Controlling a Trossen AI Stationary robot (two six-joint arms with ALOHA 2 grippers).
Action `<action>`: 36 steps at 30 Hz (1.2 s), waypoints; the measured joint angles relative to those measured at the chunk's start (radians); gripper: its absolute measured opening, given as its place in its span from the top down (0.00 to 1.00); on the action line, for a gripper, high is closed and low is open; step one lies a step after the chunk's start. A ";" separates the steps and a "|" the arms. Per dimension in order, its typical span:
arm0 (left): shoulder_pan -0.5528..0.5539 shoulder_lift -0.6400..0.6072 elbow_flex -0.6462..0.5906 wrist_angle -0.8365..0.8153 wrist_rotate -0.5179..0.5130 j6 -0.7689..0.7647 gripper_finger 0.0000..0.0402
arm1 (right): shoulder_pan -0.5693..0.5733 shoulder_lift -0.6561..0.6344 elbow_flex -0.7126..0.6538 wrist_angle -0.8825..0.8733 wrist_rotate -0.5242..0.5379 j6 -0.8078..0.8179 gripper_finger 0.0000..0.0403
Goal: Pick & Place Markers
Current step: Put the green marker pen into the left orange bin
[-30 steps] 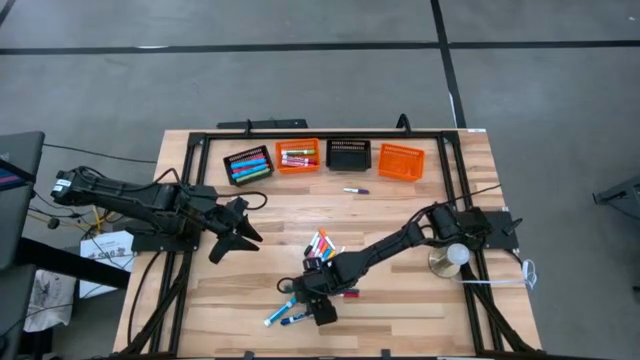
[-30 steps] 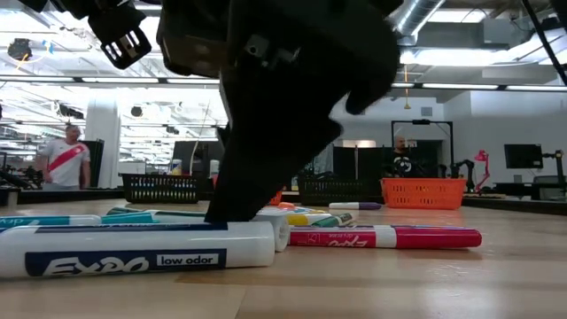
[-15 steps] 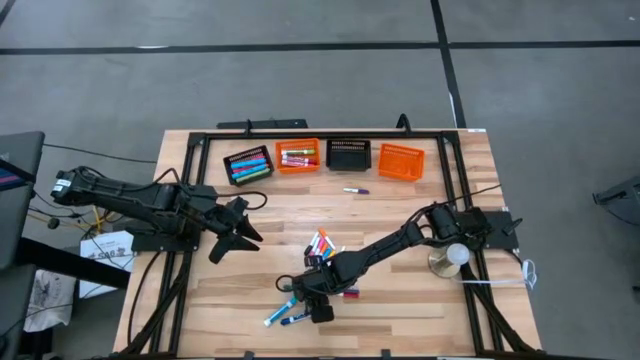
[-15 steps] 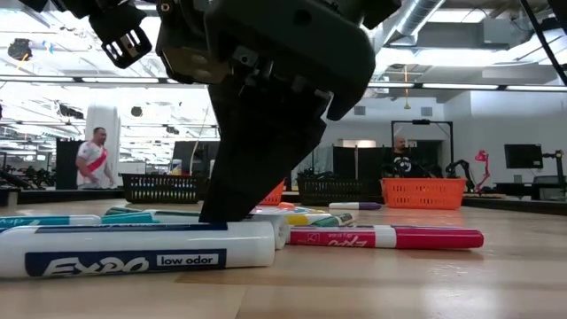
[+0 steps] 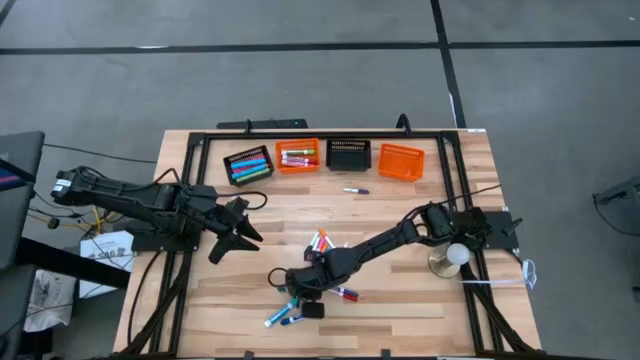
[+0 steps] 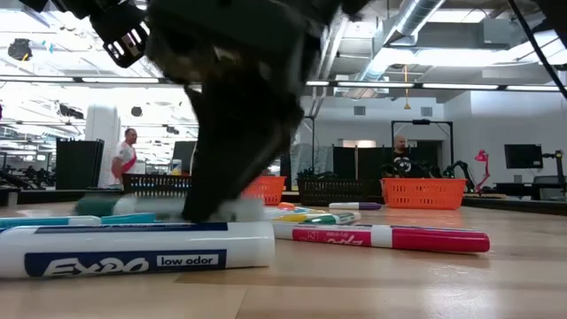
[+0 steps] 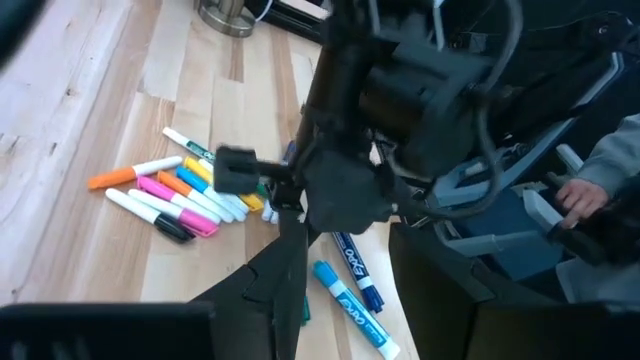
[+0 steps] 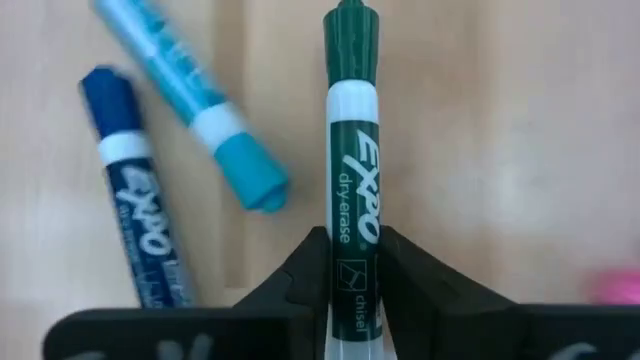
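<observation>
Green marker (image 8: 353,200) between right claw (image 8: 352,270) fingers

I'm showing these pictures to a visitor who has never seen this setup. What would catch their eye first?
Most likely the right hand, low over the middle of the table's near edge, clamped on a dark green capped marker among the scattered loose markers. Next, the row of four small mesh baskets along the far side of the light wooden table, orange and black, two already holding markers. The left hand hangs idle over the table's left side.

green marker (image 8: 351,200) base hidden between claw fingers
</observation>
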 joint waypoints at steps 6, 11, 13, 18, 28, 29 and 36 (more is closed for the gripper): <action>0.000 0.000 0.000 0.000 0.000 0.008 0.65 | -0.036 -0.004 0.170 -0.153 0.096 0.019 0.86; 0.000 0.000 0.000 0.000 0.001 0.009 0.65 | -0.059 -0.007 0.329 -0.304 0.136 0.019 0.87; 0.000 -0.006 0.000 -0.001 0.009 0.009 0.65 | -0.066 -0.007 0.377 -0.370 0.151 0.019 0.87; 0.000 -0.071 0.000 0.000 0.010 0.035 0.65 | -0.081 -0.019 0.469 -0.509 0.167 0.041 0.87; 0.000 -0.217 0.001 0.009 0.000 0.035 0.65 | -0.090 -0.206 0.451 -0.495 0.340 0.054 0.87; 0.000 -0.223 0.001 0.008 0.000 0.035 0.65 | -0.094 -0.226 0.451 -0.498 0.370 0.053 0.87; 0.000 -0.214 0.001 0.018 0.000 0.051 0.65 | -0.131 -0.315 0.451 -0.439 0.402 -0.020 0.87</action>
